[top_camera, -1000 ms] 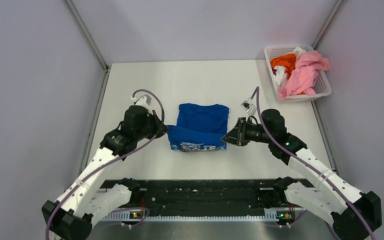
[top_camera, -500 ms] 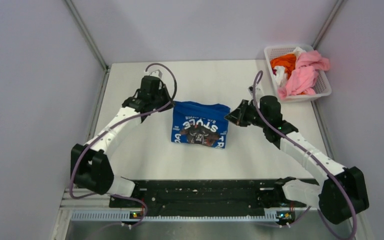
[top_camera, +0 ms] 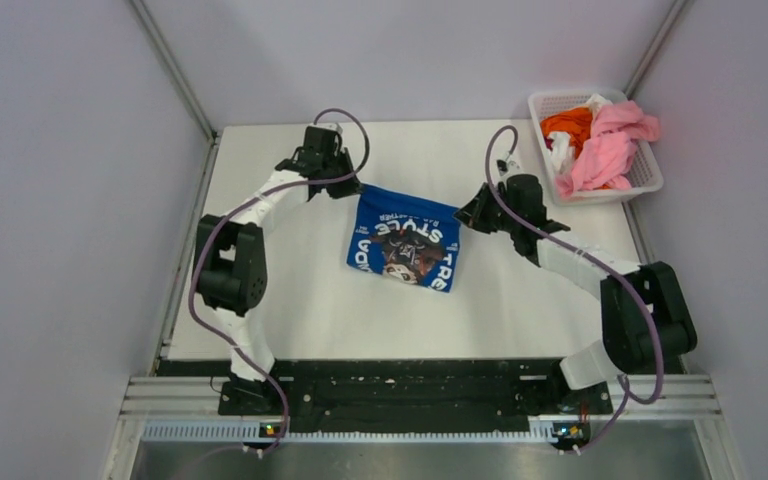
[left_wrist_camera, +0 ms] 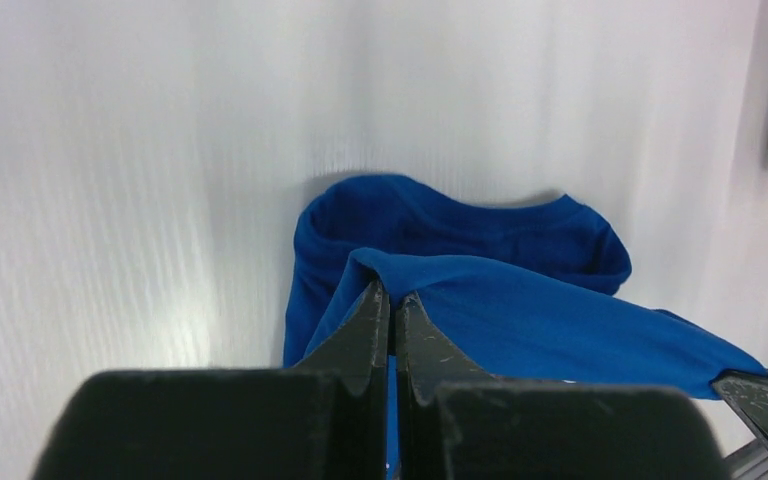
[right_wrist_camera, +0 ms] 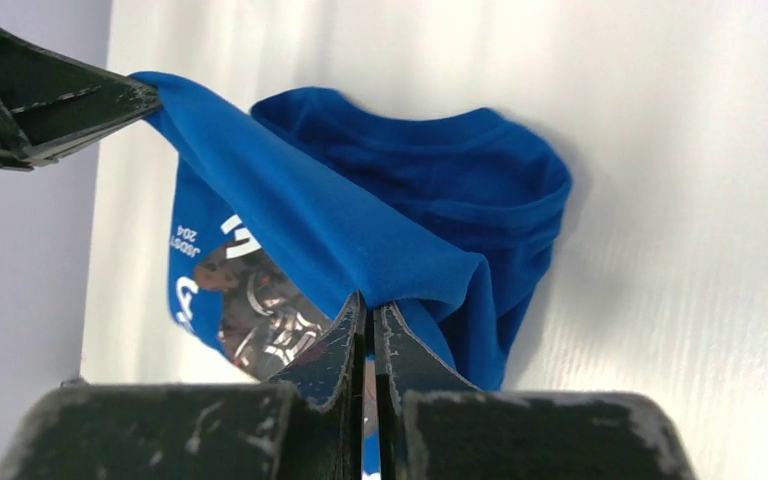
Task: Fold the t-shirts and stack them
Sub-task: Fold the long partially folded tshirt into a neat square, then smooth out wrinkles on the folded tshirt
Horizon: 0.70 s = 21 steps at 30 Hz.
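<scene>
Two shut grips: left gripper (top_camera: pixel 350 190) clamped the blue t-shirt (top_camera: pixel 405 243) at its far-left corner, right gripper (top_camera: pixel 463 216) its far-right corner, edge taut between them. Shirt lay mid table (top_camera: pixel 290 300), print up, skewed. Basket (top_camera: pixel 545 145) with other t-shirts (top_camera: pixel 605 150) sat far right, well apart; bare surface all round. Versus half a second earlier, both arms reached farther.

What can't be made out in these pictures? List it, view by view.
- Top view: the blue t-shirt has lettering that runs under folds and is too small to read whole.
- Top view: how many tees lie heaped in the basket; they overlap.
- Left wrist view: the shirt's print is hidden; only plain cloth faces the camera.
- Right wrist view: the print shows only partly, behind the raised fold and the jaws.
</scene>
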### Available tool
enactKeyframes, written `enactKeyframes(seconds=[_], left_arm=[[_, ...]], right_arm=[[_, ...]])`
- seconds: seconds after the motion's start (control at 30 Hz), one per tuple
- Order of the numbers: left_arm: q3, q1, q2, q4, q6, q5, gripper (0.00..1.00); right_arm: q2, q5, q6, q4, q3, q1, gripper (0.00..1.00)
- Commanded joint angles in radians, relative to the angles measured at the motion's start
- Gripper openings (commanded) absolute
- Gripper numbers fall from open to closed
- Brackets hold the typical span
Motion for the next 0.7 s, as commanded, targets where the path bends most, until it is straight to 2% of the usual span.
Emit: enactKeyframes(seconds=[0.0,0.03,0.07,0.1,0.13,0.2,0.23,0.27,0.33,0.4,0.53,0.67], left_arm=[[0.133,0.023,0.110,0.022,0.039,0.040,0.00],[0.160,0.024,0.137,0.009,0.045,0.046,0.03],[0.184,0.025,0.161,-0.003,0.049,0.048,0.14],[0.206,0.026,0.181,-0.013,0.055,0.050,0.25],[0.225,0.025,0.199,-0.023,0.059,0.046,0.37],[0.264,0.026,0.222,-0.049,0.065,0.037,0.53],[0.282,0.026,0.230,-0.059,0.069,0.037,0.85],[0.296,0.026,0.229,-0.070,0.070,0.038,0.97],[0.304,0.026,0.216,-0.078,0.075,0.057,0.99],[0.291,0.024,0.188,-0.076,0.071,0.099,0.99],[0.201,0.003,0.076,-0.079,0.086,0.176,0.99],[0.025,-0.035,-0.038,-0.029,0.094,0.315,0.99]], right_arm=[[0.087,0.027,0.007,0.111,0.048,-0.042,0.00],[0.114,0.030,0.010,0.119,0.055,-0.046,0.00],[0.142,0.028,0.011,0.124,0.067,-0.052,0.00],[0.169,0.024,0.015,0.129,0.081,-0.057,0.05],[0.205,0.015,0.020,0.131,0.098,-0.064,0.15],[0.251,-0.012,0.026,0.121,0.143,-0.077,0.39],[0.264,-0.014,0.026,0.113,0.160,-0.078,0.52],[0.268,-0.010,0.024,0.105,0.181,-0.080,0.66],[0.258,-0.002,0.022,0.087,0.191,-0.079,0.86],[0.229,0.000,0.026,0.085,0.179,-0.078,0.97],[0.142,-0.035,0.015,0.109,0.122,-0.059,0.99],[0.082,-0.163,0.036,0.255,0.041,-0.014,0.99]])
